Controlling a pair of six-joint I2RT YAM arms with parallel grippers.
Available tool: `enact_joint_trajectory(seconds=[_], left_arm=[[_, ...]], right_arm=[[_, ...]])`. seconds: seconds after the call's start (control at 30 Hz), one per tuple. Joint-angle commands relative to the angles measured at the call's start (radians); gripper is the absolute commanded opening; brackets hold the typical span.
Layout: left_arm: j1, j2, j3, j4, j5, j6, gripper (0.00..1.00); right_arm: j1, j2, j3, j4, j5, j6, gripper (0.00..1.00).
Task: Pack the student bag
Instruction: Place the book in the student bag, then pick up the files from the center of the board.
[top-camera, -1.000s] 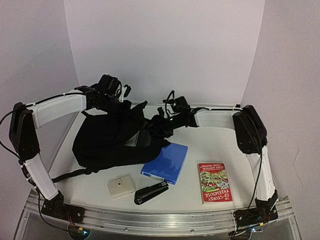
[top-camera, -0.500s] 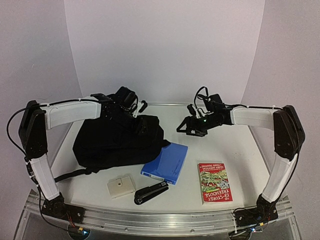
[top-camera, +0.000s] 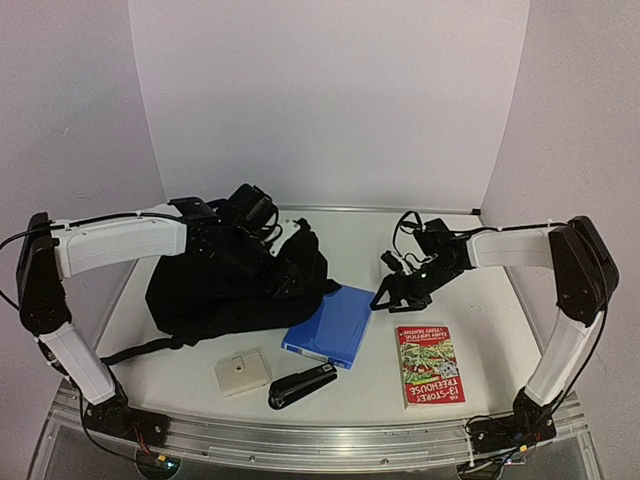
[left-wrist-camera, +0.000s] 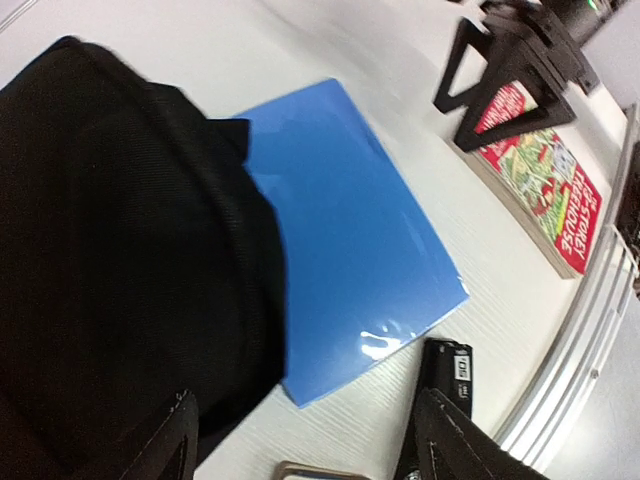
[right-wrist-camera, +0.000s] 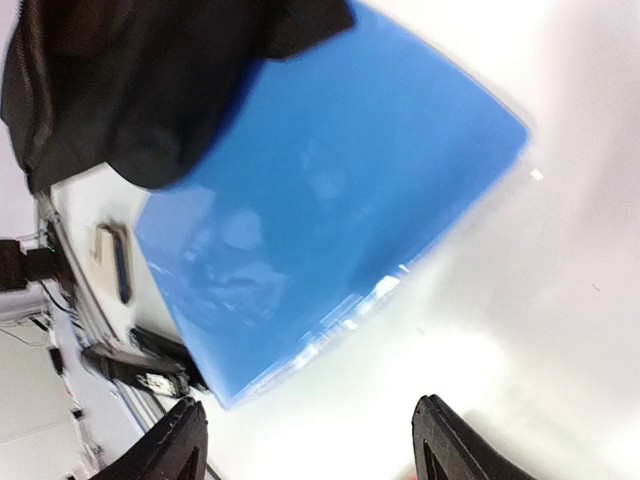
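Note:
The student bag (top-camera: 225, 290) is a large black backpack lying slumped on the left half of the table; its fabric also fills the left of the left wrist view (left-wrist-camera: 120, 250) and the top left of the right wrist view (right-wrist-camera: 150, 80). My left gripper (top-camera: 292, 262) hovers at the bag's right edge, open, with nothing between its fingers (left-wrist-camera: 305, 425). My right gripper (top-camera: 392, 293) is open and empty (right-wrist-camera: 305, 425), low over the bare table between the blue folder (top-camera: 332, 325) and the book (top-camera: 428, 362).
The blue folder (left-wrist-camera: 350, 230) lies partly tucked under the bag's right edge. A black stapler (top-camera: 302, 385) and a small beige box (top-camera: 243, 372) sit near the front edge. The red and green book (left-wrist-camera: 535, 180) lies at the front right. The bag's straps trail left.
My left gripper opened and let go of the bag, which dropped flat. It then moved right to the bag's edge. The right gripper swung away from the bag, forward and down beside the folder.

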Motion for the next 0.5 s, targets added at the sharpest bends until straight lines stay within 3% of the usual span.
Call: enact_joint_trajectory(seconds=[0.0,0.17,0.47], left_arm=[[-0.118,0.074,0.058,0.024,-0.021,0.041,0.75],[-0.179,0.205,0.137,0.055,0.000,0.055,0.76],[-0.243,0.427,0.237,-0.034,-0.196,0.214,0.67]], right_arm=[[-0.054,-0.087,0.105,-0.269,0.147,-0.306,0.72],[-0.092,-0.130,0.098,-0.408,0.263,-0.476,0.75],[-0.092,-0.127,0.081,-0.423,0.179,-0.449,0.74]])
